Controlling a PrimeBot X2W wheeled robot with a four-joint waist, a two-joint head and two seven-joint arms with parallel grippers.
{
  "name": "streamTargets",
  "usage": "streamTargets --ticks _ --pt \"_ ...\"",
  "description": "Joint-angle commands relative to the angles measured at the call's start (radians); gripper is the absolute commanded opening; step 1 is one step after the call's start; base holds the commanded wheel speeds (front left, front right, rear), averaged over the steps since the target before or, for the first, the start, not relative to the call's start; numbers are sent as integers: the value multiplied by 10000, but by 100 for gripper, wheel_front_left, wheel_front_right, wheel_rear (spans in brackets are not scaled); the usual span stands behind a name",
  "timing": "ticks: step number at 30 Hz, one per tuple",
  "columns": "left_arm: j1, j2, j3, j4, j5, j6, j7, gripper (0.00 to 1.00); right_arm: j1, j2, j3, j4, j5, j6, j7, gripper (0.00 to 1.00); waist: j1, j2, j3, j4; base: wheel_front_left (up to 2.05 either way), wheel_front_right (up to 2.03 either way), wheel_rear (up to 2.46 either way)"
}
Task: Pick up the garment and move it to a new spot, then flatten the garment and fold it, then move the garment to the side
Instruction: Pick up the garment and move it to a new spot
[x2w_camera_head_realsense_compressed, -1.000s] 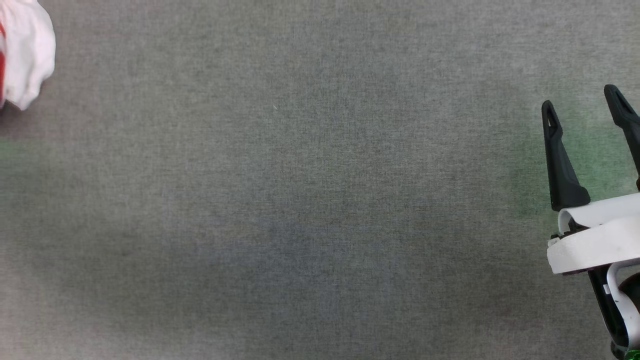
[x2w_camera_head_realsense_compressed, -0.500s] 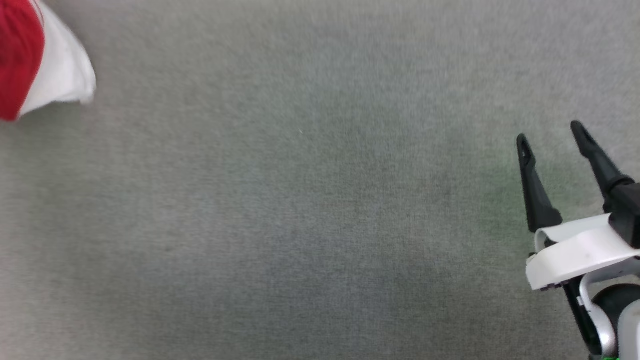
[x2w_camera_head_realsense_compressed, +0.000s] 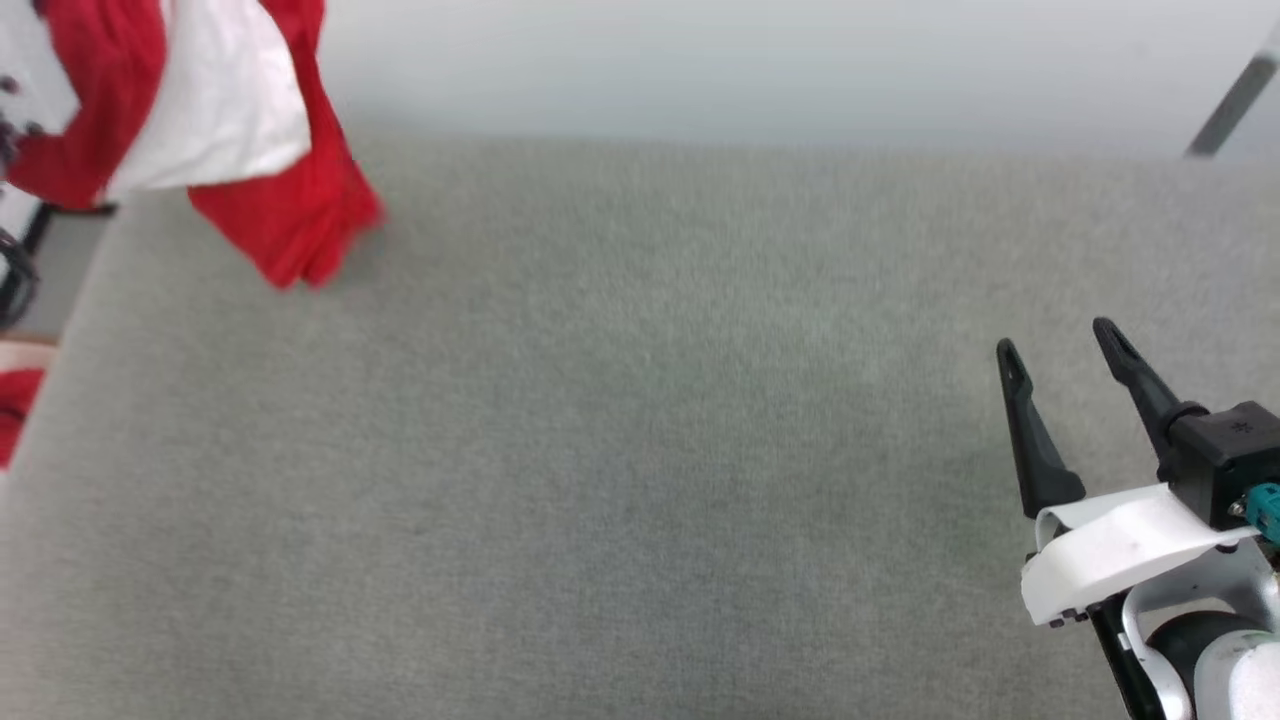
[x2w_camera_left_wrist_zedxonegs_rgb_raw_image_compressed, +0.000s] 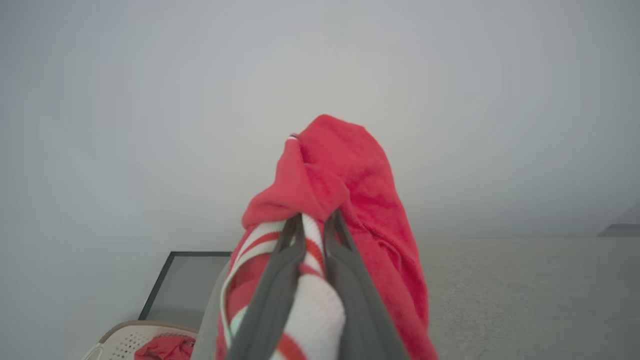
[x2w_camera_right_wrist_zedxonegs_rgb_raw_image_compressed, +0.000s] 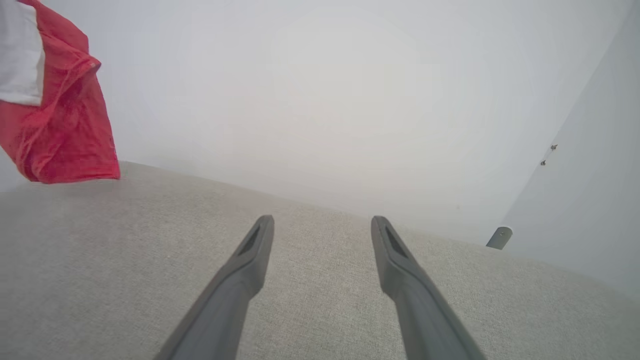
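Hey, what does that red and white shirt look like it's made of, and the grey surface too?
Garment: soft matte knit, perhaps fleecy cotton or polyester; the red looks fuzzy and drapes in loose folds. Its striped trim looks like ribbed knit. Grey surface: probably a woven or felt-like textile, matte; a fine speckled weave shows, with no shine.

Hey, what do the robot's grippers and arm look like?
The right gripper has two long, black, tapering fingers with a slot near each tip. Behind them sit a curved white shell, a black block and a teal connector. The left gripper has the same slim dark fingers.
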Motion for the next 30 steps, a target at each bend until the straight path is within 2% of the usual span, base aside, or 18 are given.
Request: streamTargets --ticks 1,8,20,26,30 --pt "289 62 -14 -281 -98 -45 104 0 137 34 -68 34 47 2 -60 100 0 0 -987 235 0 0 0" --pt "1834 429 150 -2785 -626 629 921 0 259 88 -278 201 -25 2 -121 100 0 0 -1576 -129 0 0 0" --pt "4550 1016 316 -8064 -1433 2639 2680 0 660 -61 -1407 269 -313 2 -198 100 0 0 -1951 -1454 0 0 0" --pt "5360 1042 161 -9751 -1509 3377 3145 0 621 -166 -1905 382 -451 2 -290 100 0 0 -1899 -2327 0 0 0" --pt "5794 913 -65 -10378 -1508 3761 3373 0 659 -155 -2134 483 -482 2 -379 100 0 0 -1834 -2874 0 0 0"
